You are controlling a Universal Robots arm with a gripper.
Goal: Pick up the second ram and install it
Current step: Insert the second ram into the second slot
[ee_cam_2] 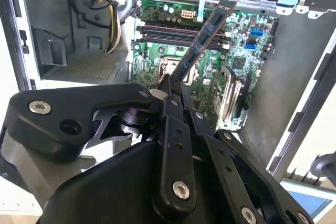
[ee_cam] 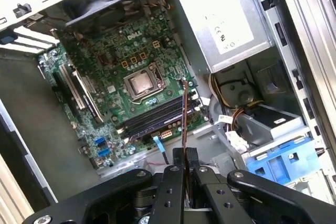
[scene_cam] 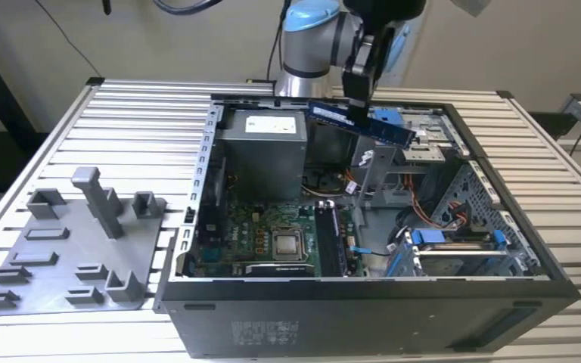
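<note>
Slotted aluminium table point(scene_cam: 119, 106), pale wall behind.

Exterior view:
- Open computer case point(scene_cam: 371, 318) lying on the table, side panel off.
- Pincer point(scene_cam: 354, 102) above the far end of the case, hanging from a blue-jointed arm point(scene_cam: 311, 30).
- Clenched on the second ram point(scene_cam: 366, 123). Stick in the air and tilted, with the end toward the exterior view's right lower than the other.
- Green motherboard point(scene_cam: 270, 242) well below the pincer, nearer the camera. Processor socket point(scene_cam: 288, 243) near its middle.
- Grey power supply point(scene_cam: 260, 125) below the pincer, toward the exterior view's left.
- Grey fixture plate point(scene_cam: 69, 249) with upright posts, well apart from the pincer, on the table outside the case.

Second wrist view:
- Black fingers point(ee_cam_2: 173, 103) pressed flat against the second ram point(ee_cam_2: 205, 38).
- Dark stick with chips projecting out of the pincer point(ee_cam_2: 170, 85) toward the motherboard point(ee_cam_2: 252, 61).
- Long memory slots point(ee_cam_2: 168, 31) beyond the pincer tips, running across the line of the stick.
- Cannot tell the gap between stick and board from this angle.

First wrist view:
- Second ram point(ee_cam: 185, 114) seen edge-on, a thin dark line rising out of the pincer point(ee_cam: 185, 153).
- Far end of the stick in line with the memory slots point(ee_cam: 152, 119).
- Processor socket point(ee_cam: 140, 83) beyond those slots on the motherboard point(ee_cam: 105, 61).
- Power supply point(ee_cam: 226, 19) off to one side of the pincer.
- Blue drive bracket point(ee_cam: 278, 158) near the pincer on that same side.
</note>
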